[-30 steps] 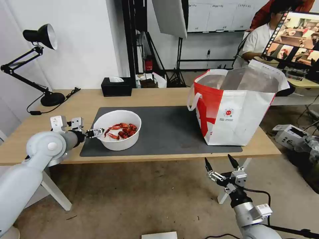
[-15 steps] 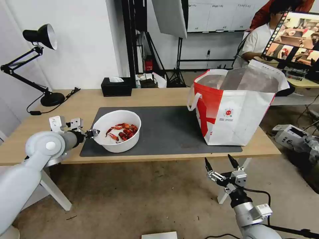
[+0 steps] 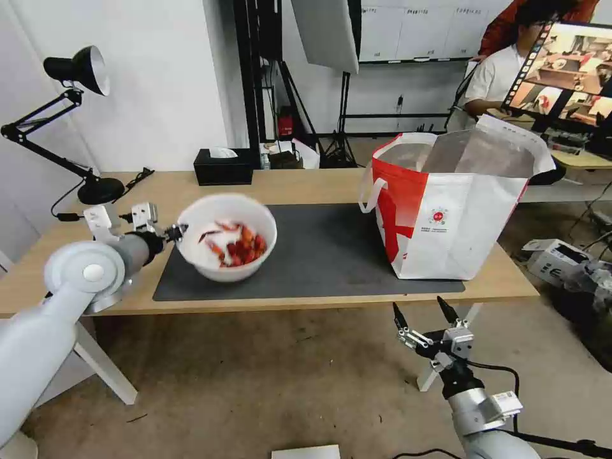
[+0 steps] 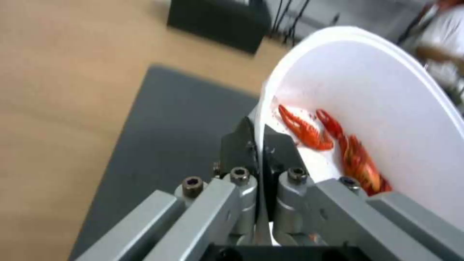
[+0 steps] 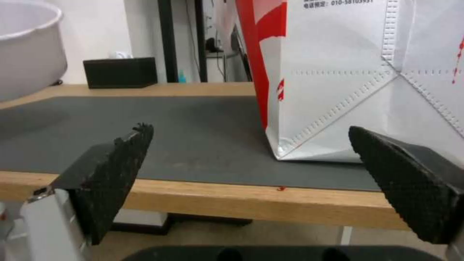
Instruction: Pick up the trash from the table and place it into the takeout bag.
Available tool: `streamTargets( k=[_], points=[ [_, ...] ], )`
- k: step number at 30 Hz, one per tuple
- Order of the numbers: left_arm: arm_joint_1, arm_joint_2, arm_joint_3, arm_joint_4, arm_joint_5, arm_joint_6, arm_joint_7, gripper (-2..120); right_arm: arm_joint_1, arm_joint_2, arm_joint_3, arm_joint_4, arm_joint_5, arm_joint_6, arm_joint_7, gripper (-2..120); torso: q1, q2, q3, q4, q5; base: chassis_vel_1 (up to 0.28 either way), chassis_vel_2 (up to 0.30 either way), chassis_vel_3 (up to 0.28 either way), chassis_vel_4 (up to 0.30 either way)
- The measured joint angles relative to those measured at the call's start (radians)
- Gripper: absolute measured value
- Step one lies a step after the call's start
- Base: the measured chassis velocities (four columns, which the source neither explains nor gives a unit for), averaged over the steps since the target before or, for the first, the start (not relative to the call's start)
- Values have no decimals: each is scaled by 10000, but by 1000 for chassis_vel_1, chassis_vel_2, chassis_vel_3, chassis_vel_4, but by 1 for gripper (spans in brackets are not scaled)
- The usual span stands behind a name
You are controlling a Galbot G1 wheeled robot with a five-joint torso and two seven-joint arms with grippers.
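A white round bowl [image 3: 226,247] with red crayfish shells [image 3: 237,245] hangs tilted above the left end of the dark grey mat [image 3: 319,255]. My left gripper [image 3: 174,233] is shut on the bowl's left rim; the left wrist view shows its fingertips [image 4: 240,145] pinching the thin white rim [image 4: 263,119], shells [image 4: 309,130] inside. The takeout bag [image 3: 456,204], white with a red side panel, stands open on the mat's right end, also seen close in the right wrist view as the bag [image 5: 357,79]. My right gripper [image 3: 421,313] hangs open in front of the table's front edge.
A black tissue box [image 3: 223,166] sits at the table's [image 3: 159,197] back edge and a black desk lamp [image 3: 76,127] at its far left. The mat's middle between bowl and bag is bare. A person sits at a monitor behind the bag.
The left gripper has lifted the bowl off the mat, raising and tilting it; the shells have slid inside. The right arm has not moved.
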Motion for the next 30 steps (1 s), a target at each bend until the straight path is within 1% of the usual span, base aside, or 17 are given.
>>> streamTargets(
  k=[1,4,5,7,9,11,12,15,16,19,20,21,24,26,27,29,30],
  points=[
    [0,0,0,0,0,0,0,0,0,0,0,0,0,0,0,100,0,0,0,0,0,0,0,0,0],
    [-259,6,91,-88,259,-1016,203,0,0,0,0,0,0,0,0,100,0,0,0,0,0,0,0,0,0],
    [-259,6,91,-88,259,-1016,203,0,0,0,0,0,0,0,0,100,0,0,0,0,0,0,0,0,0],
    [-563,-5,213,-106,355,-1468,283,0,0,0,0,0,0,0,0,100,0,0,0,1,-1,0,0,0,0],
    [-754,-11,328,-111,373,-1614,316,0,0,0,0,0,0,0,0,100,0,0,0,2,0,0,0,0,0],
    [-1339,-55,783,-116,367,-1748,337,0,0,0,0,0,0,0,0,100,0,1,0,3,0,0,0,0,0],
    [-1339,-55,783,-116,367,-1748,337,0,0,0,0,0,0,0,0,100,0,1,0,3,0,0,0,0,0],
    [-2707,-386,1970,125,276,-1782,228,0,0,0,0,-1,1,0,1,100,0,1,0,2,-2,0,0,0,0],
    [-2707,-386,1970,125,276,-1782,228,0,0,0,0,-1,1,0,1,100,0,1,0,2,-2,0,0,0,0],
    [-4457,-1084,3261,790,187,-1783,35,0,1,-1,0,0,0,0,-1,100,0,1,0,1,2,0,0,0,0],
    [-5211,-1502,3832,1202,170,-1780,-41,0,1,-1,-1,0,-1,0,-2,100,0,1,0,-2,1,0,0,0,0],
    [-5211,-1502,3832,1202,170,-1780,-41,0,1,-1,-1,0,-1,0,-2,100,0,1,0,-2,1,0,0,0,0],
    [-6596,-2586,5045,2198,165,-1769,-140,0,0,-1,-1,0,1,0,1,100,2,0,2,-3,-1,0,0,0,0],
    [-6829,-2786,5206,2378,169,-1769,-146,0,1,-1,-1,0,0,0,0,100,2,0,1,-3,2,0,0,0,0],
    [-7379,-3349,5560,2840,200,-1769,-159,0,1,0,-1,0,1,-1,1,100,2,1,1,-2,7,0,0,0,0],
    [-7579,-3568,5672,3021,219,-1766,-167,0,1,-1,-1,0,1,0,0,100,1,0,1,-1,4,0,0,0,0],
    [-8012,-4027,5886,3408,283,-1766,-167,0,1,-1,-1,0,1,0,1,100,2,1,0,-5,3,0,0,0,0]
  ],
)
